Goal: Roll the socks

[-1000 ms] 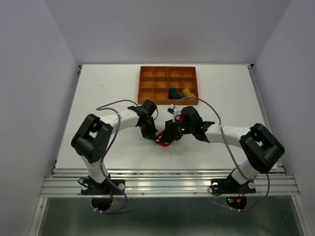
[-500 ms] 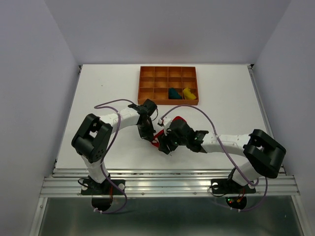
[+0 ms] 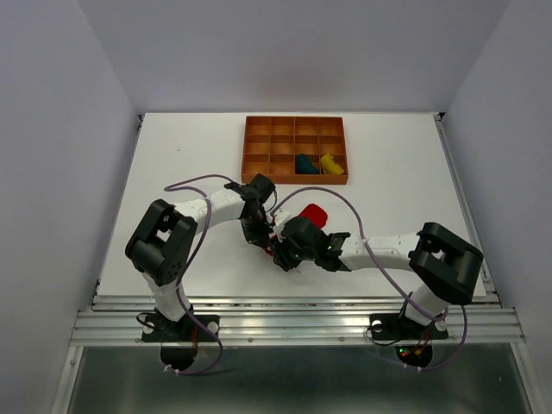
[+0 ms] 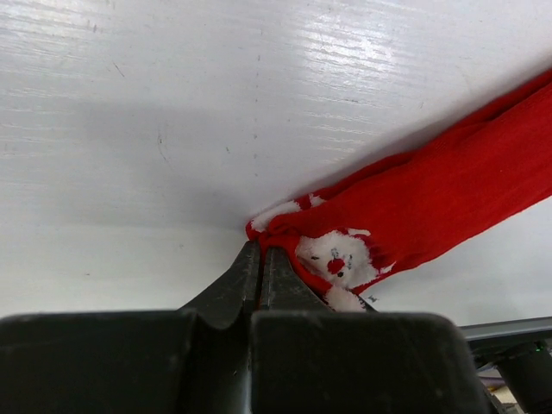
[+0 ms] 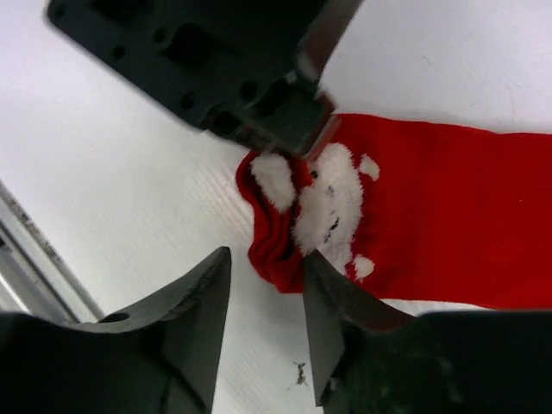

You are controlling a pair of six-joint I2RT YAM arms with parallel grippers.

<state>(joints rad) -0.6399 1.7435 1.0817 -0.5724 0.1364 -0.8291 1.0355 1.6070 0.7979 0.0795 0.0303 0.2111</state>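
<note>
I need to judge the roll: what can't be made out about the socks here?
- Top view: near end of the red sock hidden under the right arm.
- Left wrist view: its far end cut off by the right edge.
- Right wrist view: right gripper around its end; contact unclear.
- Top view: teal sock and yellow sock too small to judge rolled.

We are seeing a red sock (image 3: 313,213) lying stretched out on the white table (image 3: 172,155), its near end bunching into a small fold beside a fuzzy white patch. A dark teal sock (image 3: 304,163) and a yellow sock (image 3: 329,162) are sitting bundled in neighbouring tray (image 3: 259,147) compartments
</note>
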